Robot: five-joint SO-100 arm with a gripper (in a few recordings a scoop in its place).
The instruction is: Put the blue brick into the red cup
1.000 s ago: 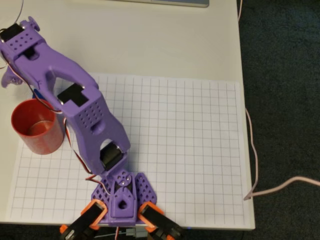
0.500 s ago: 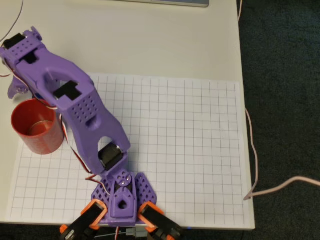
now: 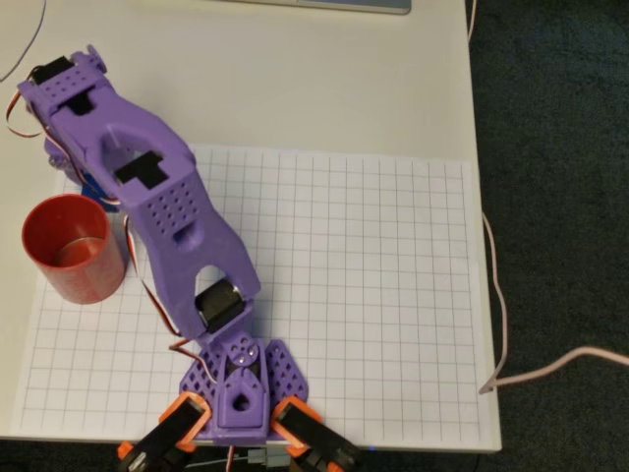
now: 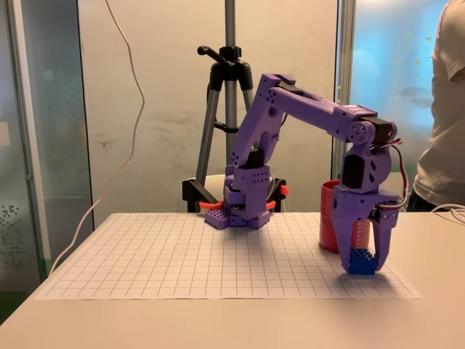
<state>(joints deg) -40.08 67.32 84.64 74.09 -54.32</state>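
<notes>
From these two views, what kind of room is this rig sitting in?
Probably an office or lab demo space, not a home. A camera tripod stands behind the white table, glass partitions line the back, and a printed grid sheet marks the workspace under the purple arm.

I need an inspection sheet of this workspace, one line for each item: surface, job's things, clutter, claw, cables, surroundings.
Surface: white table with a gridded paper sheet on it.
Job's things: red cup upright on the sheet's left edge in the overhead view; blue brick low at the table, between the claw's fingers, beside the cup, not in it.
Clutter: edge of a grey, laptop-like device at the top of the overhead view.
Claw: purple claw pointing down around the brick; firm grip cannot be told.
Cables: pale cable off the table's right edge in the overhead view; another hangs at left in the fixed view.
Surroundings: tripod behind the arm's base; a person at right.
</notes>
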